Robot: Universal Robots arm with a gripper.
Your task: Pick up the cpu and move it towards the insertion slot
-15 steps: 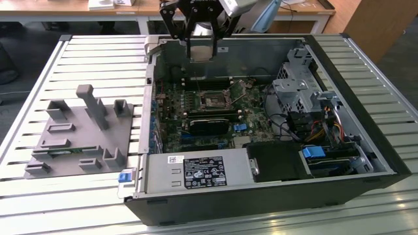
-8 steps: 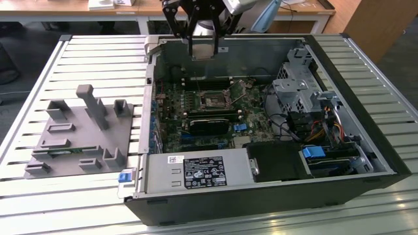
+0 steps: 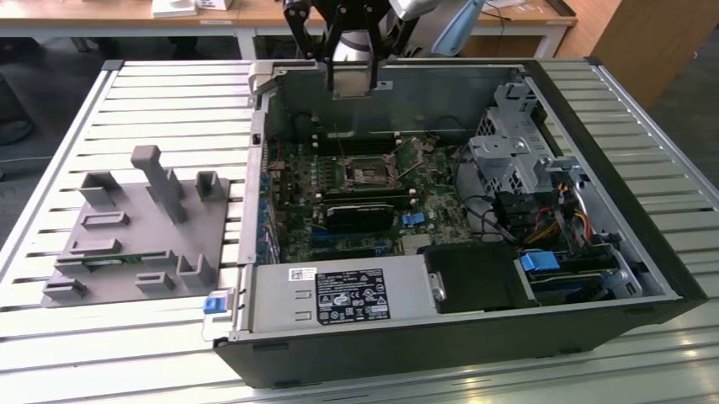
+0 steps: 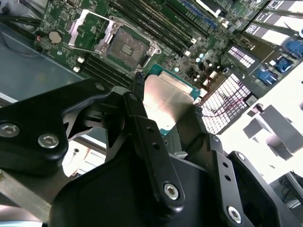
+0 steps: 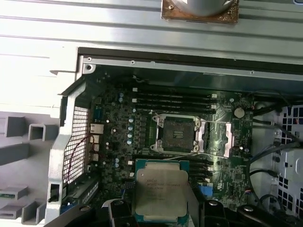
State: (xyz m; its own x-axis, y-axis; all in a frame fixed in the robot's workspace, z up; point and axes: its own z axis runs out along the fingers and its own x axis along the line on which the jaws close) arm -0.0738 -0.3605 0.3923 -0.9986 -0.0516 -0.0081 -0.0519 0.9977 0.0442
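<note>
One end effector (image 4: 165,99) is pinching the cpu (image 4: 166,101) by two opposite edges, its black fingers (image 4: 137,82) pressing in from either side in the second wrist view, with the chip's silvery metal top facing the camera. In the first wrist view the cpu (image 5: 162,188) is showing its green rim and is hanging in the air above the motherboard (image 5: 118,137), near the open insertion slot (image 5: 179,132) but not yet over it; the slot's metal frame is lying flipped open just beside the socket. In the exterior view the end effector (image 3: 350,76) is hovering over the far edge of the open computer case (image 3: 629,210), which is lying on its side on the slatted counter (image 3: 168,101). Well apart from the case, toward the exterior view's left, a grey plastic fixture (image 3: 135,227) is sitting on the counter with a thin green memory strip (image 3: 107,263) lying in one of its recesses.
</note>
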